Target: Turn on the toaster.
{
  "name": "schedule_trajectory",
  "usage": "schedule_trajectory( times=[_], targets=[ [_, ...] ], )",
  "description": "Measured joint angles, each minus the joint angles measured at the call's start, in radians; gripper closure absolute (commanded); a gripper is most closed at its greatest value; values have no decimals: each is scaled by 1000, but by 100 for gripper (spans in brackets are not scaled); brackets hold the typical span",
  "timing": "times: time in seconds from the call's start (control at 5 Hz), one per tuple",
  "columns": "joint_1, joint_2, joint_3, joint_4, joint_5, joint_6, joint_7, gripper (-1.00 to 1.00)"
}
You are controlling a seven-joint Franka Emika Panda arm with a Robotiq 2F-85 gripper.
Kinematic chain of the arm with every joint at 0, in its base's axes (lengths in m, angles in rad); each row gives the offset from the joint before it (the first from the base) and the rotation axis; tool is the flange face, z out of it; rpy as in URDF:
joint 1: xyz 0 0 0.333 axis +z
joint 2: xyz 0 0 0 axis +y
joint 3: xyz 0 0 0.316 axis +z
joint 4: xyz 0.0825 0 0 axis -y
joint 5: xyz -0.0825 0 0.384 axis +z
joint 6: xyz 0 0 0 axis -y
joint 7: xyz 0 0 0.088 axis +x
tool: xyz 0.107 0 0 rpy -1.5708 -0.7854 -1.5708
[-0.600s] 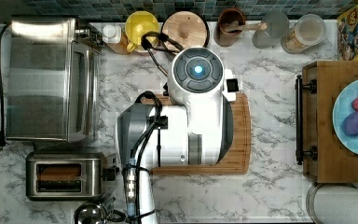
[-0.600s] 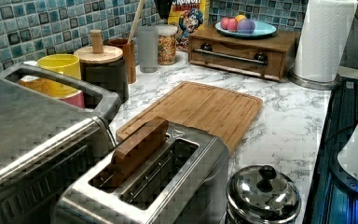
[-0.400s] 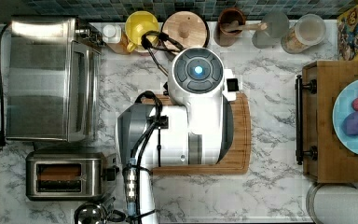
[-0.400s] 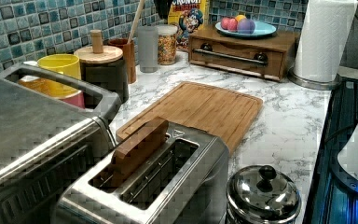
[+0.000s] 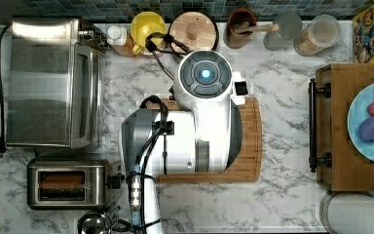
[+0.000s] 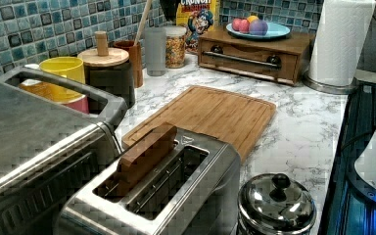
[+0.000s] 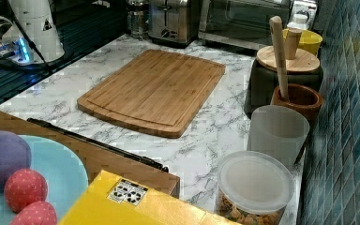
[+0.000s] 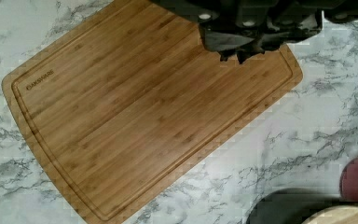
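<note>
The toaster (image 5: 68, 183) is a small brushed-steel box at the top view's lower left, with its black lever (image 5: 113, 181) on the side facing the arm. A brown slice (image 6: 144, 152) stands high in one slot of the toaster (image 6: 176, 196), on the toaster oven's side in the left view. The toaster (image 7: 173, 18) also stands at the far end of the counter in the right view. My gripper (image 8: 239, 55) hangs above the bamboo cutting board (image 8: 144, 126), its dark fingertips together and holding nothing. In the top view the white arm (image 5: 204, 122) covers the board, its edge right beside the toaster's lever.
A large steel toaster oven (image 5: 53, 83) stands right beside the toaster. A lidded steel pot (image 6: 276, 205) sits by the toaster's long side, opposite the toaster oven. Jars and a yellow cup (image 5: 148, 27) line the tiled wall. A wooden box with a blue plate (image 5: 370, 126) and a paper towel roll (image 6: 340, 41) stand beyond the board.
</note>
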Motion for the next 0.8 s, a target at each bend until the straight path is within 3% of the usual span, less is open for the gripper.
schedule_trajectory(
  times=[0.2, 0.4, 0.8],
  targets=[
    [-3, 0, 27, -24, 19, 17, -71, 100],
    [40, -4, 14, -71, 36, 51, -119, 100],
    [57, -16, 79, -173, 115, 63, -195, 100]
  ],
)
